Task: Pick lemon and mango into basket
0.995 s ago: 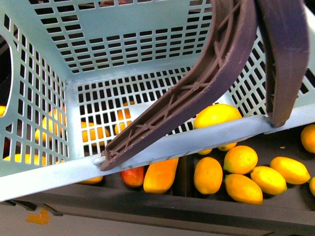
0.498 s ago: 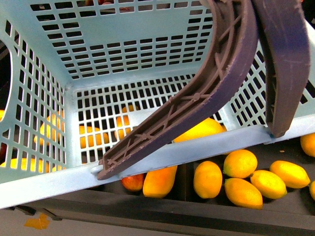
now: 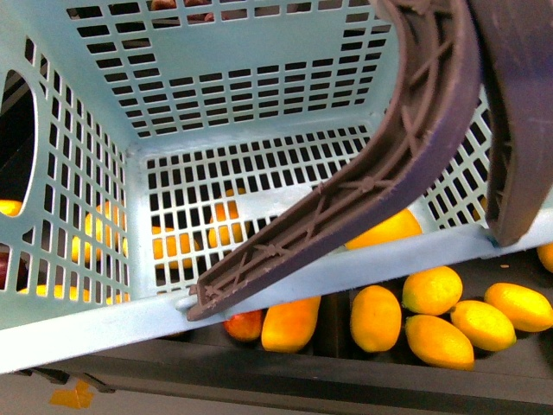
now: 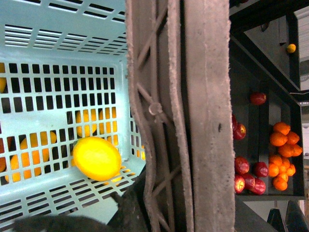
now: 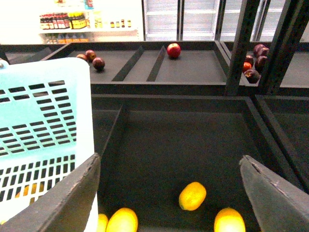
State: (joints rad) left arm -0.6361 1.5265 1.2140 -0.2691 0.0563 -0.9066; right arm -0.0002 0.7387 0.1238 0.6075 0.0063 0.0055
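- Across the front view stretched the light teal slotted plastic basket (image 3: 259, 285), its two ribbed brown handles (image 3: 415, 147) crossing its right side.
- Inside the basket, at the near right corner of the slotted floor, lay the plump deep-yellow lemon (image 4: 96, 158). In the front view a handle and the near rim partly hid it.
- Outside the basket, on the dark shelf (image 3: 346, 367) below the near rim, lay the elongated yellow-orange mango (image 3: 289, 324), its far end covered by the rim.
- A small red-and-yellow fruit (image 3: 244, 325) lay just left of the mango.
- A cluster of five yellow oval fruits (image 3: 441, 341) lay close together to the mango's right.
- The right hand (image 5: 170, 164) hung over a dark shelf bin to the right of the basket. Its two grey fingers (image 5: 67, 198) were wide apart with nothing between them.
- Four yellow fruits (image 5: 192, 195) lay in the bin beneath it.
- The left hand (image 4: 126, 212) showed only as a dark blurred mass close against the handles, and I cannot tell whether it was closed or apart.
- On a farther shelf sat a single red apple (image 5: 173, 50).
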